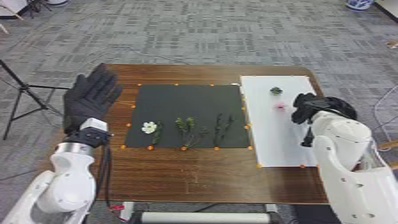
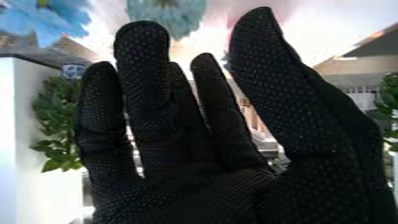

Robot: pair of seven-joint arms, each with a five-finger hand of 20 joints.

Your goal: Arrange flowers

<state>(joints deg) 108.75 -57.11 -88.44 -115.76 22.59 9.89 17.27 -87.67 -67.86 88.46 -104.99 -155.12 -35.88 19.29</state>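
Two blooms (image 1: pixel 280 106) look placed; my right hand (image 1: pixel 330 106), part open by the surface's (image 1: pixel 178 175) right edge, should next pinch a stem (image 1: pixel 218 131).

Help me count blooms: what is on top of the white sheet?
In the head view, a small dark bloom and a pink one are on the white sheet. The right hand covers part of its right side; anything under there can't be seen.

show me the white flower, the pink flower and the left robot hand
white flower (image 1: pixel 148 127): head view, on its white petals
pink flower (image 1: pixel 280 106): head view, on the middle of its bloom
left robot hand (image 1: pixel 88 102): head view, on the broad part of its black glove
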